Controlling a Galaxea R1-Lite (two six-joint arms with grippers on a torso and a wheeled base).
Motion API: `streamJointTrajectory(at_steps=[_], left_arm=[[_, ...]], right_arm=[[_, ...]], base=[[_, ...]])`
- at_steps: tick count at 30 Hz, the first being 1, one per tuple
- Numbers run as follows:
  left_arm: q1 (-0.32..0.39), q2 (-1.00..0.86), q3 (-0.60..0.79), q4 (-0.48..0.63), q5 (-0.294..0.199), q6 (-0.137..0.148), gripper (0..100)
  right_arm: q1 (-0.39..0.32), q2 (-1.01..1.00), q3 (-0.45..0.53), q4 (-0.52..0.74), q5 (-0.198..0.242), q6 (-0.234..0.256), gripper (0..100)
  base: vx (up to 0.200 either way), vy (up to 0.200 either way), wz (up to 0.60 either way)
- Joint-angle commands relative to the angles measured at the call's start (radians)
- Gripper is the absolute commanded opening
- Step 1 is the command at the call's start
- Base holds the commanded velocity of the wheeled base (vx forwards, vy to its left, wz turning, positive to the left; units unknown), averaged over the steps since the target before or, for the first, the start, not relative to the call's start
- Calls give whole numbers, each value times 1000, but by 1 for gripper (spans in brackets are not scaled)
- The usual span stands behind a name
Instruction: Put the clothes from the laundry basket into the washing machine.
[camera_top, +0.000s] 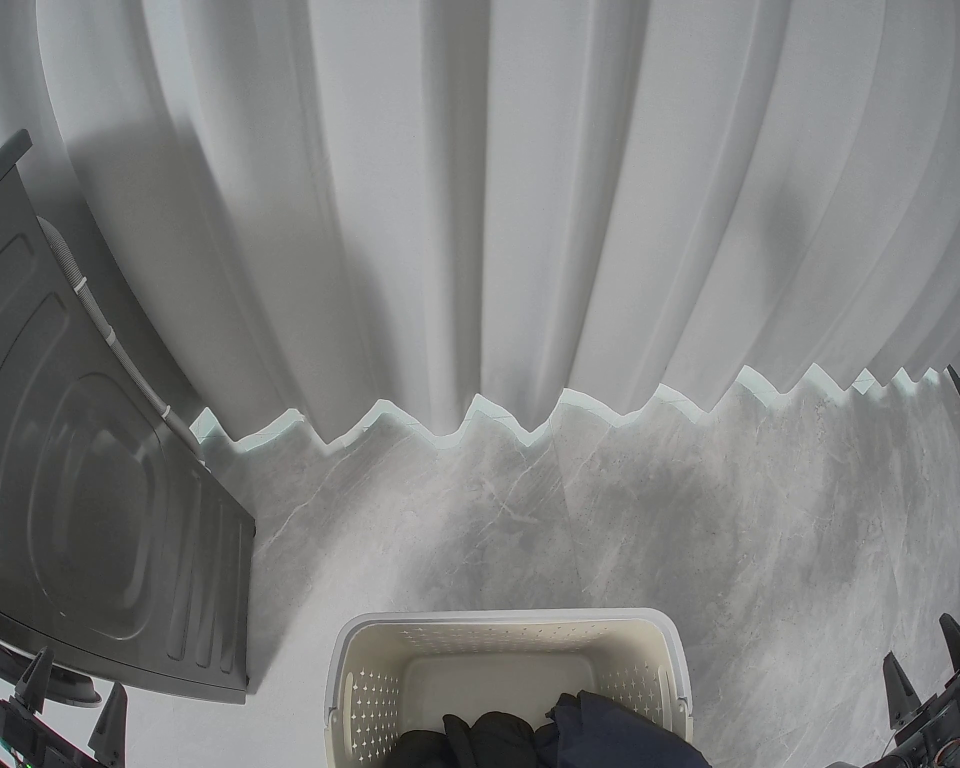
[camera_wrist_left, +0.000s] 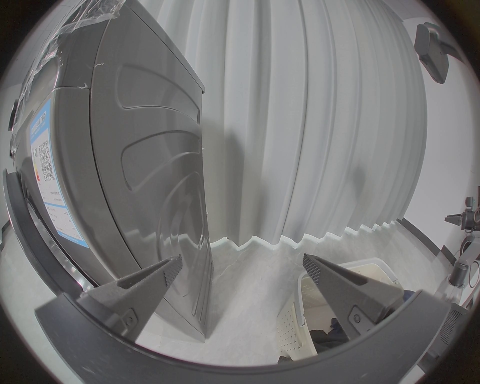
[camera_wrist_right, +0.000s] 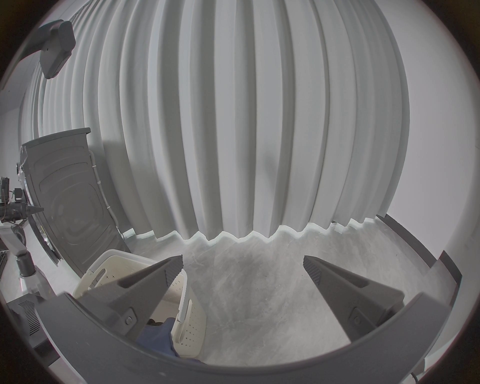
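Note:
A cream laundry basket (camera_top: 510, 625) stands on the floor at the bottom middle of the head view, with dark clothes (camera_top: 560, 738) piled in its near end. The grey washing machine (camera_top: 110, 530) stands to its left, side panel toward me. My left gripper (camera_top: 72, 700) hovers open and empty at the bottom left, by the machine's lower corner. At the bottom right, my right gripper (camera_top: 925, 665) is open and empty, right of the basket. The left wrist view has the left gripper (camera_wrist_left: 242, 265), machine (camera_wrist_left: 145, 165) and basket (camera_wrist_left: 300, 310). The right wrist view has the right gripper (camera_wrist_right: 242, 265), basket (camera_wrist_right: 192, 310) and a blue garment (camera_wrist_right: 156, 337).
White pleated curtains (camera_top: 500, 200) hang along the back, down to the grey marbled floor (camera_top: 620, 520). A ribbed drain hose (camera_top: 110, 335) runs down the machine's rear edge. Open floor lies between basket and curtain and to the basket's right.

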Motion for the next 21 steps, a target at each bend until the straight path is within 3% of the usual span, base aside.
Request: streamJointTrajectory(at_steps=[1,8,21], left_arm=[[0,-17,15,0,1,-1,100],[0,-18,15,0,1,-1,100],[0,-18,15,0,1,-1,100]], right_arm=[[1,-16,18,0,0,-1,100],[1,-16,18,0,0,-1,100],[1,-16,18,0,0,-1,100]], base=[[0,0,0],[0,0,0],[-200,0,0]])
